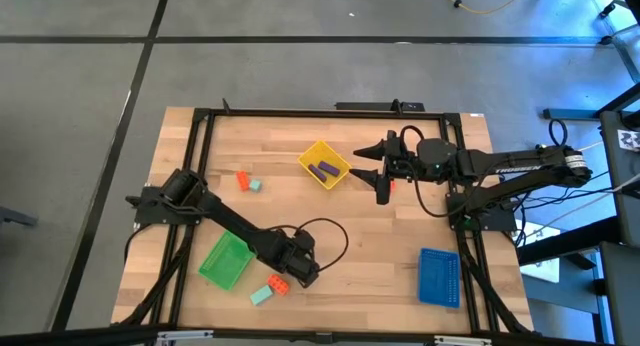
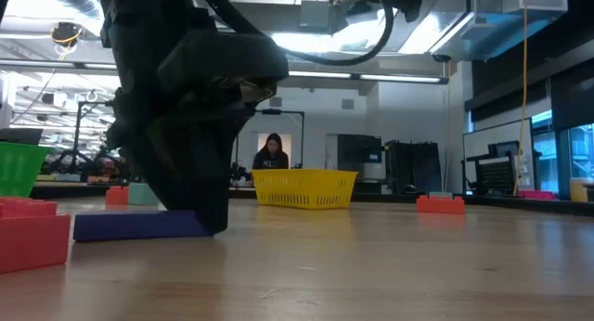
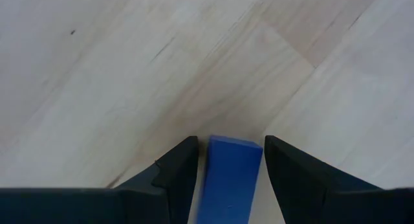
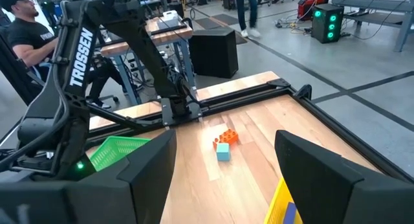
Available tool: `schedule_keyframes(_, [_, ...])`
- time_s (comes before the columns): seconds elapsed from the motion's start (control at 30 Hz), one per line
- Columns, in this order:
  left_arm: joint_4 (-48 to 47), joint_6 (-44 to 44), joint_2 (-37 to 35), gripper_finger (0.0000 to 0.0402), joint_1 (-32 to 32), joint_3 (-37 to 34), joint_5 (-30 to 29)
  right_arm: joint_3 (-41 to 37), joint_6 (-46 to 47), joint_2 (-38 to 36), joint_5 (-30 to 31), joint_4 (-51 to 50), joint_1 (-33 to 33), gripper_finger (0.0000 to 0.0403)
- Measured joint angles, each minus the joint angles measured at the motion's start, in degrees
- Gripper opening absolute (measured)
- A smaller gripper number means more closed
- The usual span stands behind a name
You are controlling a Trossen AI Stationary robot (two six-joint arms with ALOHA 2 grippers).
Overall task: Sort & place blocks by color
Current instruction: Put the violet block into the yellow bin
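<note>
The left gripper [image 1: 305, 270] is down at the table's near edge, its fingers [image 3: 178, 169] straddling a purple block [image 3: 229, 179] lying flat on the wood (small gaps each side). The right gripper [image 1: 383, 186] hangs beside the yellow tray [image 1: 312, 152], fingers spread wide and holding nothing, with an orange block [image 2: 440, 204] close by.

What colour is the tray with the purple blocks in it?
Yellow. The yellow tray shows best in the high view.
</note>
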Motion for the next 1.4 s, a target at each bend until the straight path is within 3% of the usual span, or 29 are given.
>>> schedule_keyframes(0.17, [-0.4,1.2,0.1,0.0157,0.0,0.0,0.0,0.0,0.1,0.0,0.0,0.0,0.0,0.0265])
schedule_keyframes(0.33, [-1.0,5.4,-0.1,0.0092,0.1,-0.1,0.8,0.0,0.2,0.0,0.0,0.0,0.0,0.0265])
schedule_keyframes(0.63, [-4.7,13.6,-3.9,0.0091,0.2,-0.5,-2.1,0.0,0.1,0.0,0.0,0.0,0.0,0.0265])
schedule_keyframes(0.8, [-9.1,22.9,-12.9,0.0091,2.2,-1.2,-7.1,0.0,0.1,0.0,0.0,-0.2,0.0,0.0265])
schedule_keyframes(1.0, [-7.8,36.0,-29.0,0.0091,9.1,-4.2,-13.5,0.0,0.2,0.0,0.0,-0.3,0.0,0.0265])
schedule_keyframes(1.1, [-4.1,44.4,-37.1,0.0091,13.5,-6.4,-14.0,0.0,0.3,0.0,0.0,-0.3,0.0,0.0265])
schedule_keyframes(1.2, [3.4,52.0,-44.8,0.0091,18.4,-9.7,-11.4,0.0,0.3,0.0,0.0,0.1,0.0,0.0265])
schedule_keyframes(1.4, [22.7,60.5,-55.6,0.0091,29.3,-18.5,2.0,0.0,0.0,0.0,0.0,0.8,0.0,0.0265])
